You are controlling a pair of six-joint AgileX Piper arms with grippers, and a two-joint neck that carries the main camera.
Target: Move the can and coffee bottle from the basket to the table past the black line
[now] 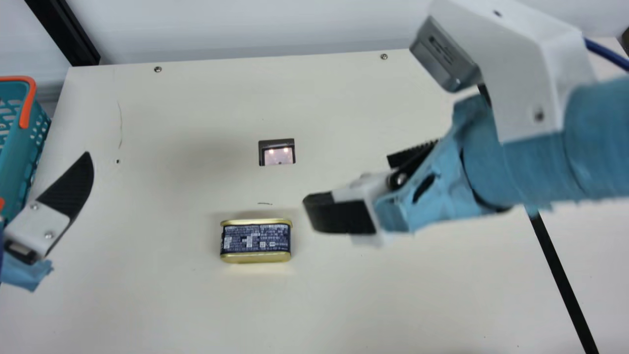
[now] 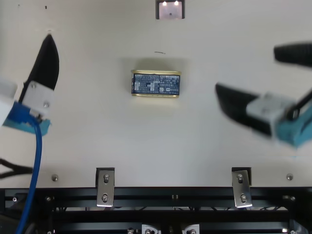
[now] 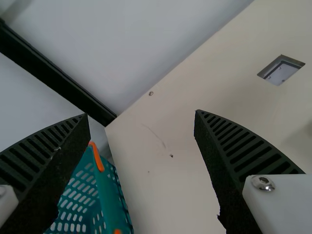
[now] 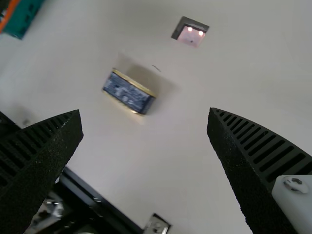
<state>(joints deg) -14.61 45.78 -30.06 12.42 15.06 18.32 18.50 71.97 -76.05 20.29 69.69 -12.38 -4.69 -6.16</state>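
R gripper, fingers spread wide, hangs just right of the can, which lies on the table w/ long axis L-R, nearer than L gripper, so next move's prob. left & down, black line farther right.

The can had gold rims and a navy label patterned with pale print. The basket was teal with a lattice of holes and an orange handle, while the table was cream, the line black, the sleeve light blue and the cable deeper blue.
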